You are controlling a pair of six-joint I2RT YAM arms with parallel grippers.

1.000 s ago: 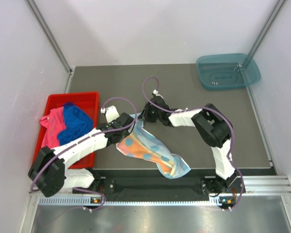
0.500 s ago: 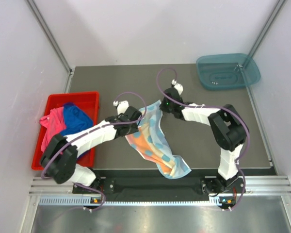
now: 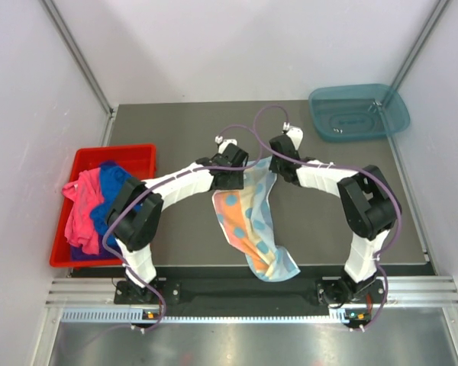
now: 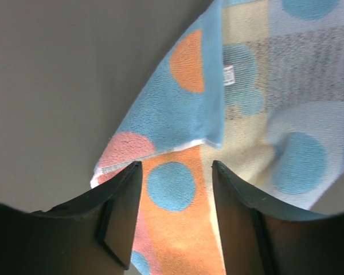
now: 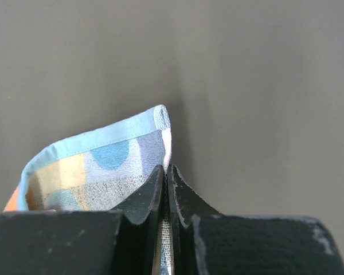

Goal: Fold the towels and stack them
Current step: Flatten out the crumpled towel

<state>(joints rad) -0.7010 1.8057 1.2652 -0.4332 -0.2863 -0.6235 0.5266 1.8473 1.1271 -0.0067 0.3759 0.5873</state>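
Note:
A pastel towel point(image 3: 248, 217) with blue and orange dots lies stretched from the table's middle down over the near edge. My right gripper point(image 3: 275, 162) is shut on its far corner; in the right wrist view the blue-hemmed corner point(image 5: 97, 157) sticks out from the closed jaws point(image 5: 166, 169). My left gripper point(image 3: 235, 175) is at the towel's far left edge, open. In the left wrist view its fingers point(image 4: 176, 172) straddle the towel point(image 4: 241, 114) from above, with a folded-over blue edge just beyond them. Pink point(image 3: 80, 206) and blue point(image 3: 114, 187) towels lie bunched in a red bin.
The red bin point(image 3: 141, 152) sits at the table's left edge. A teal tray point(image 3: 359, 110) stands at the far right corner. Bare dark table surface point(image 3: 183, 130) lies behind the grippers, and more point(image 3: 328, 221) to the right of the towel.
Both grippers have moved away from the bases and to the right, the right one dragging the towel's far end along. The left arm now reaches farther right.

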